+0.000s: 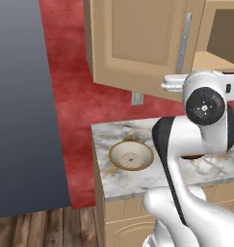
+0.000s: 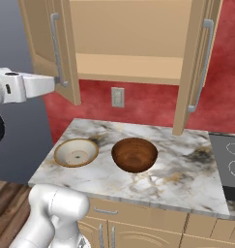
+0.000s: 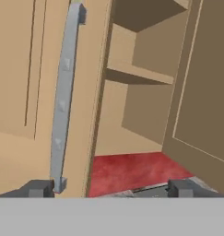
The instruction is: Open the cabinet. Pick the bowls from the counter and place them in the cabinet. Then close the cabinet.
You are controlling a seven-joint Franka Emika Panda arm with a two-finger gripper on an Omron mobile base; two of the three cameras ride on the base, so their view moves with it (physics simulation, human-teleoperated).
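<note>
I can read no writing or brand on anything here. My pincer [image 3: 111,188] has its fingers well apart, gripping nothing; the left door's handle [image 3: 63,101] rises just above its left tip [image 3: 38,188]. Ahead of it the cabinet [image 2: 133,63] stands open, both doors swung out, the shelf [image 3: 138,74] bare (interior in shadow). Well below the pincer, on the counter [image 2: 186,174], sit the cream bowl [image 2: 76,152] and, just beside it on the stove side, the brown bowl [image 2: 134,154]. They are near each other, not touching.
</note>
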